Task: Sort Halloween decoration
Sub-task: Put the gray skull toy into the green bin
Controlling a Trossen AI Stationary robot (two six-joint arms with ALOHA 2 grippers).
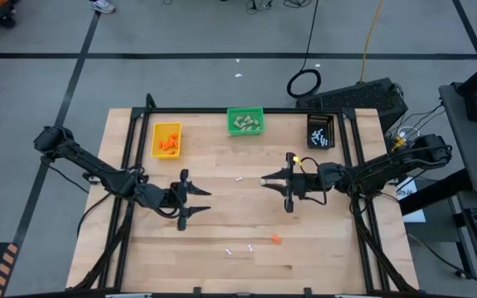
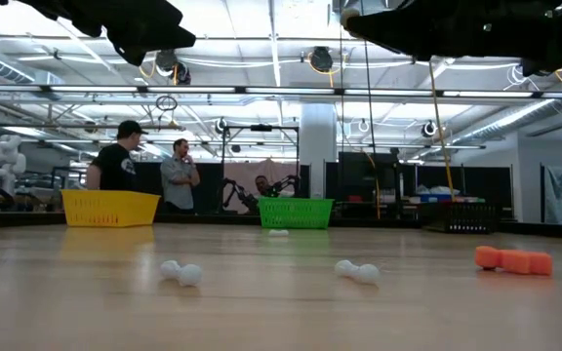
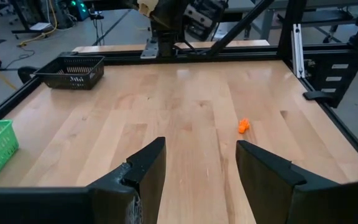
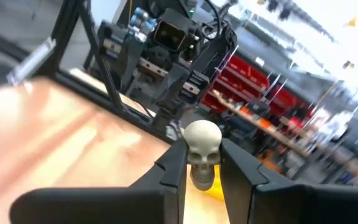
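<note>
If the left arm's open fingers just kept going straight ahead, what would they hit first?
Nothing close, it seems. The left gripper points across bare wooden table. The orange piece lies slightly off to the side of its line, so it would probably pass it and reach the right arm, though depth is hard to judge.

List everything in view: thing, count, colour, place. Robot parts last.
Yellow bin: one, far left of the table, orange bits inside.
Green bin: one, far middle, beige-grey lumps inside.
Black bin: one, far right, white sticks inside.
Orange piece: one, near side of the table.
White sticks: two loose on the near side; a third mid-table.
Skull: one, beige, clamped in the right pincer.
People: three, beyond the table.
Left pincer: open, empty, left of centre.
Right pincer: shut on the skull, right of centre.
</note>
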